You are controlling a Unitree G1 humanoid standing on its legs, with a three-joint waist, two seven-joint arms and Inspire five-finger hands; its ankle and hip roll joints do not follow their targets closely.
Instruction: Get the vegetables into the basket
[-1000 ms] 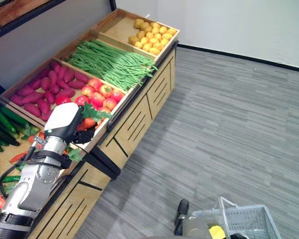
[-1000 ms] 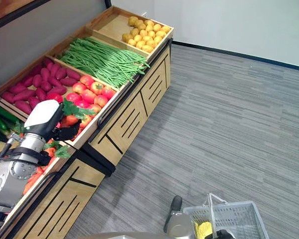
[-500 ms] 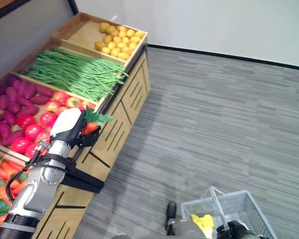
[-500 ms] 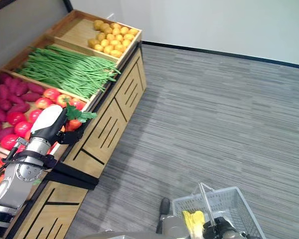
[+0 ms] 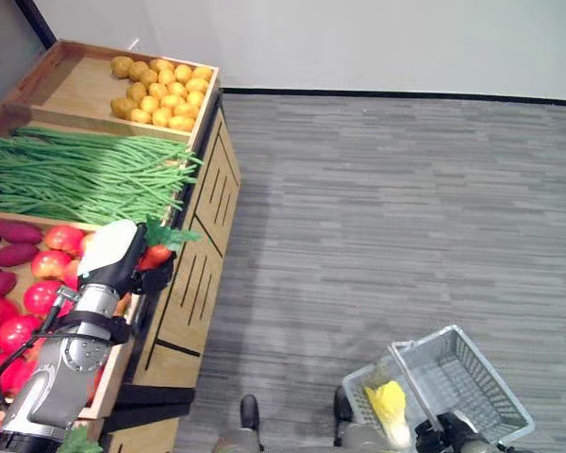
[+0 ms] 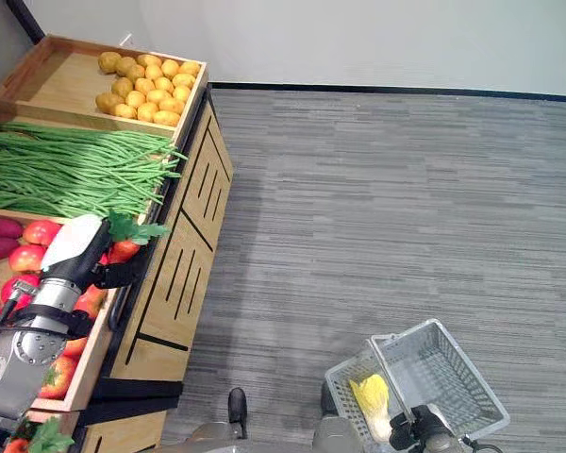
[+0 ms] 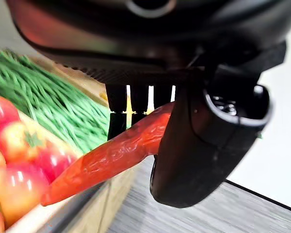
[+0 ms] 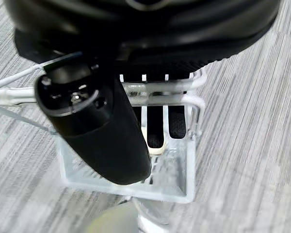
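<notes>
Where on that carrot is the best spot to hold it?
Around its thick orange middle, as the left hand does now: fingers on one side, thumb on the other. The carrot tapers to a thin tip, and the leafy top looks too flimsy to hold.

No text, label, number or sign can be read anywhere in these views.
</notes>
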